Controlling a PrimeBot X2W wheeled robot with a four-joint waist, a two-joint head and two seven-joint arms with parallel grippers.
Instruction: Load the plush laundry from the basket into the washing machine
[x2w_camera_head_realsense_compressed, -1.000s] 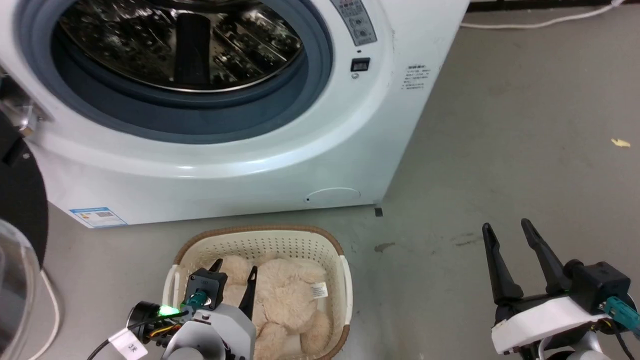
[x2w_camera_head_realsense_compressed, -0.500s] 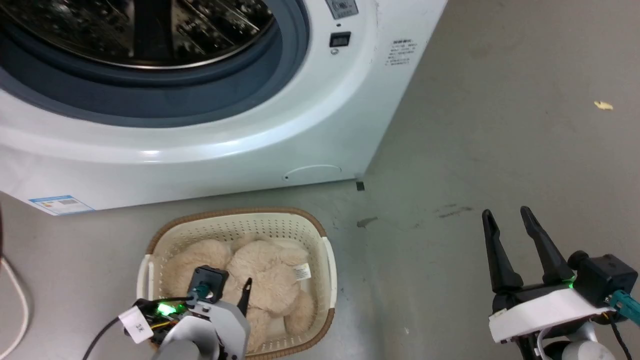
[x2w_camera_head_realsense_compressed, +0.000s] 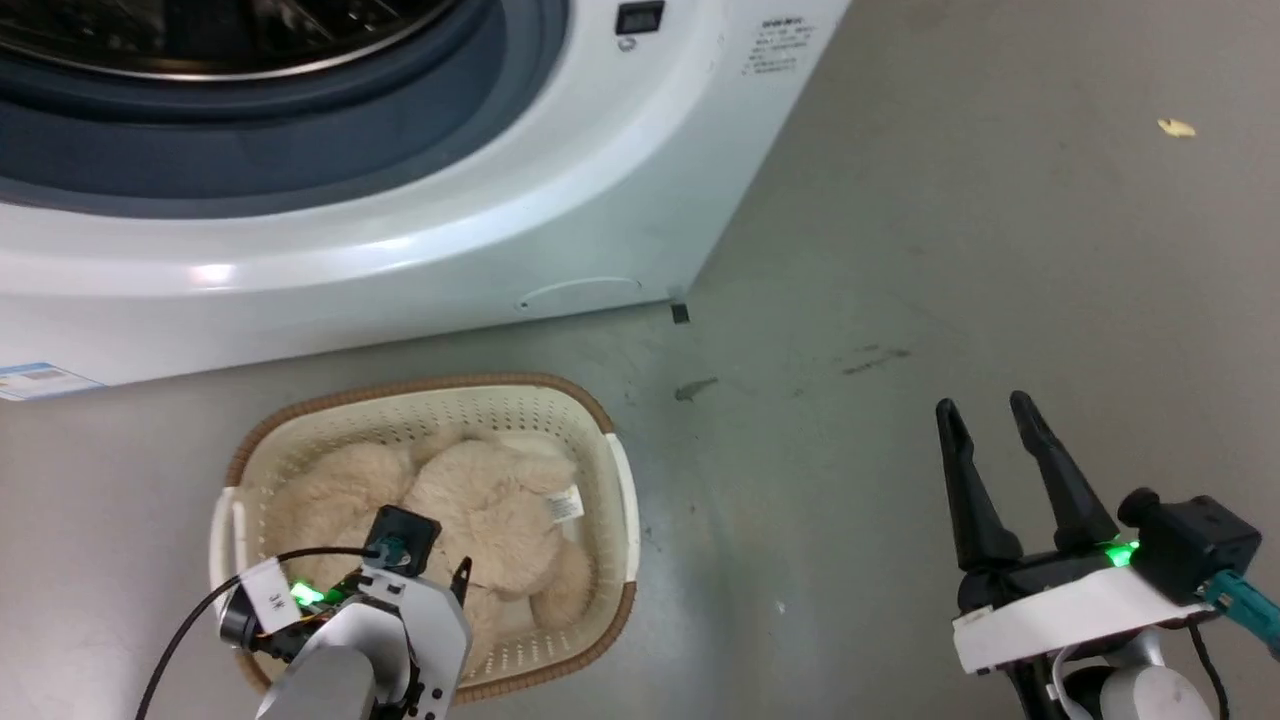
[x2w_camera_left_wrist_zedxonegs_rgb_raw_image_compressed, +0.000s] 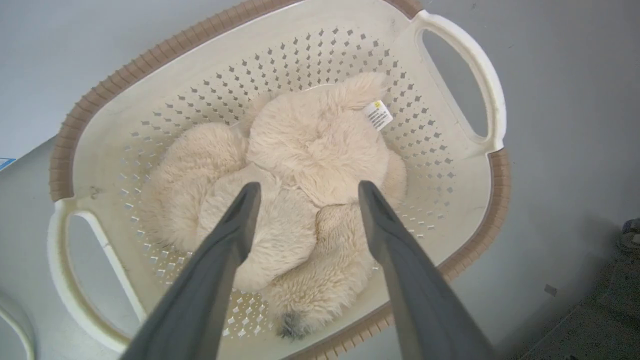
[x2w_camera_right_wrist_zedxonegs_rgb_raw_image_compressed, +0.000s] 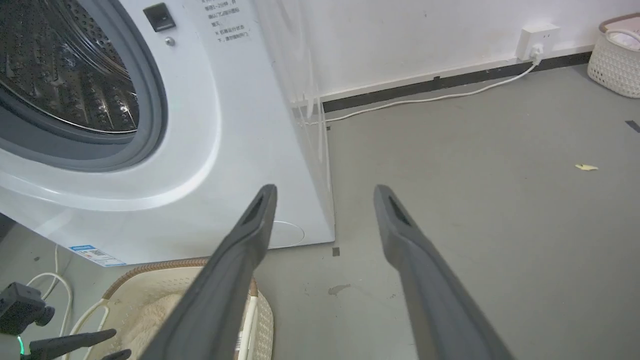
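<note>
The plush laundry, shaggy cream with a small white tag, lies curled in the basket on the floor in front of the washing machine. The washer's drum stands open. My left gripper hangs open over the basket, fingers pointing down and spread across the toy's middle. Whether they touch the fur I cannot tell. My right gripper stands open and empty over bare floor to the right.
A white cable runs along the wall to a socket. A second basket sits far right by the wall. A yellow scrap lies on the grey floor. Another white cable loops left of the basket.
The head camera has tilted down, so washer and basket sit elsewhere in the picture. My left wrist now hides more of its fingers over the plush. The right gripper stays open.
</note>
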